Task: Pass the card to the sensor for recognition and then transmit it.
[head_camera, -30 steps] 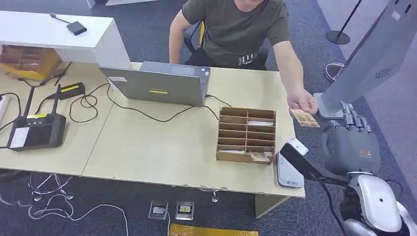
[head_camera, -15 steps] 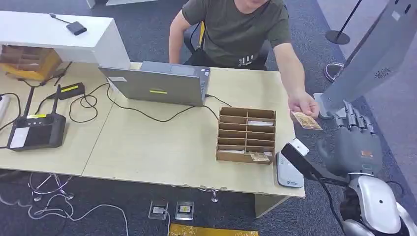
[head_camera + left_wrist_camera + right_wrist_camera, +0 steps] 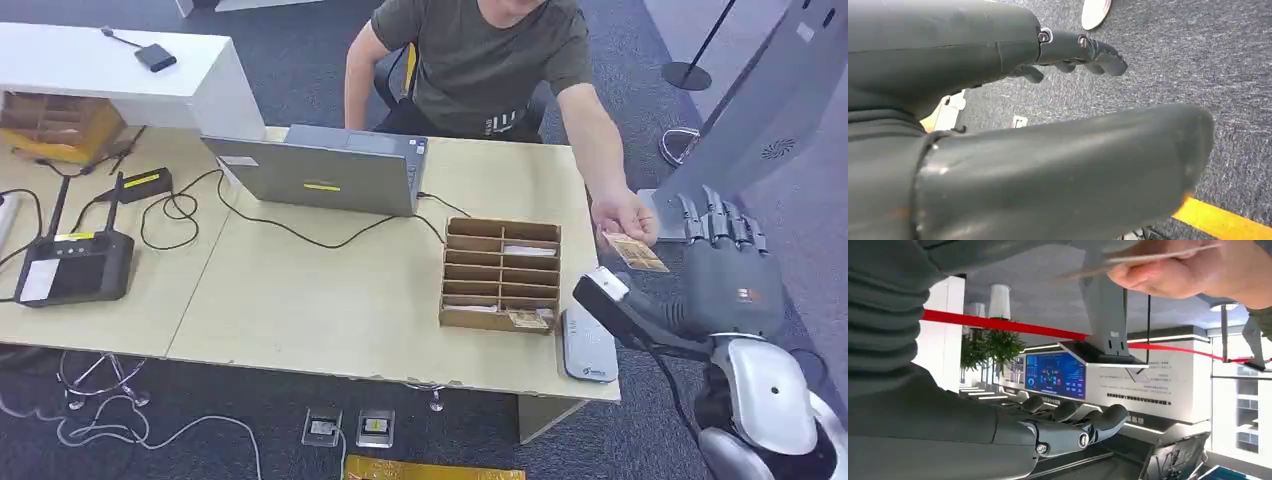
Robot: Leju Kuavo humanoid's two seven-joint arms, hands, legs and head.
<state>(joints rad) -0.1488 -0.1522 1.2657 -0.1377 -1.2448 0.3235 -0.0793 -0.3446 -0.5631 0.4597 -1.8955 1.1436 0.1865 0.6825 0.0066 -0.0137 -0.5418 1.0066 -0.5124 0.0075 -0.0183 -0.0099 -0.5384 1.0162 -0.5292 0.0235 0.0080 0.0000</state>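
Counter (image 3: 330,300) fills most of my head view, its right edge running down past the wooden slotted tray (image 3: 501,273) and a white reader (image 3: 588,345) lying flat at the near right corner. Beyond that edge I see open dark carpet (image 3: 790,215), with the grey kiosk stand (image 3: 745,130) rising at the far right and its base just behind my right arm. On the far side of the counter sits a grey laptop (image 3: 325,172), with cables trailing left to a black controller (image 3: 72,265) near the left edge. A person (image 3: 480,55) seated behind the counter reaches an arm out over the right edge; their hand (image 3: 622,213) pinches the card (image 3: 636,252), which hangs in the air off the counter, just beside my right robot hand (image 3: 725,270). That robot hand is raised, fingers spread and straight, holding nothing; from the wrist camera the card (image 3: 1143,260) sits apart from the fingertips (image 3: 1108,417). My left robot hand (image 3: 1073,50) hangs over carpet, fingers loosely extended and empty.
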